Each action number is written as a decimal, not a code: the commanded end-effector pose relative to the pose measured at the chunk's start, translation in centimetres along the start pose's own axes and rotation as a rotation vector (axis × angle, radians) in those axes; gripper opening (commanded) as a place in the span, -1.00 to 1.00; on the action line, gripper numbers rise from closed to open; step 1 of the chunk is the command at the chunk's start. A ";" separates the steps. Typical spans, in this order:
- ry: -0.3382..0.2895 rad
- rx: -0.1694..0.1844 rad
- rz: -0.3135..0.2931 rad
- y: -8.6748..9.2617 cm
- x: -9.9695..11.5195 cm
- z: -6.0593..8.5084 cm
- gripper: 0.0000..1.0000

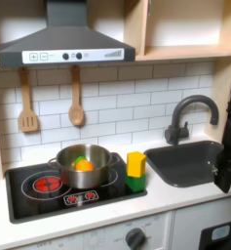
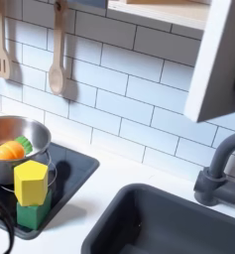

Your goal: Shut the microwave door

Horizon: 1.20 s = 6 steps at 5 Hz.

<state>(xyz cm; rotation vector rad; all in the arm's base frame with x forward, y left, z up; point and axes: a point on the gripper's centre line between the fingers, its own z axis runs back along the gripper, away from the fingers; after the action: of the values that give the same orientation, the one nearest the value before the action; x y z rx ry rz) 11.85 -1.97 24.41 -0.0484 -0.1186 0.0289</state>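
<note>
On the stove [image 1: 29,200], 1 pot [image 1: 85,166], 2 hanging utensils, 1 faucet [image 1: 190,115], 1 sink [image 1: 185,161], fingers [image 1: 227,168] state unclear.

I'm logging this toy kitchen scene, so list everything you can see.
range hood: one, grey, top left in the first exterior view
spatula: one, wooden, hanging on the tiles
spoon: one, wooden, hanging beside the spatula
stove: one, black, red burner
pot: one, silver, on the stove, orange and green pieces inside
yellow block: one, atop the green block
green block: one, on the stove's edge
sink: one, dark grey, in the counter
faucet: one, dark, behind the sink
robot arm: one, black, first exterior view's right edge; fingers unclear
</note>
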 end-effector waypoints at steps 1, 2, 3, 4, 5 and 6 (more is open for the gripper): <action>0.000 0.000 0.000 0.0 0.0 0.0 1.00; 0.012 0.005 -0.004 0.2 -0.2 -0.2 1.00; 0.015 -0.009 -0.018 0.1 -0.4 -0.3 1.00; 0.025 -0.017 -0.038 -0.4 -0.4 -0.6 1.00; 0.022 -0.013 -0.054 -0.9 -0.6 -0.8 1.00; 0.019 -0.031 -0.063 -1.3 -0.3 -1.2 1.00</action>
<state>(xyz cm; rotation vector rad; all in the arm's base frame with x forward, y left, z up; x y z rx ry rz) 11.74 -3.28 23.27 -0.0718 -0.1061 -0.0302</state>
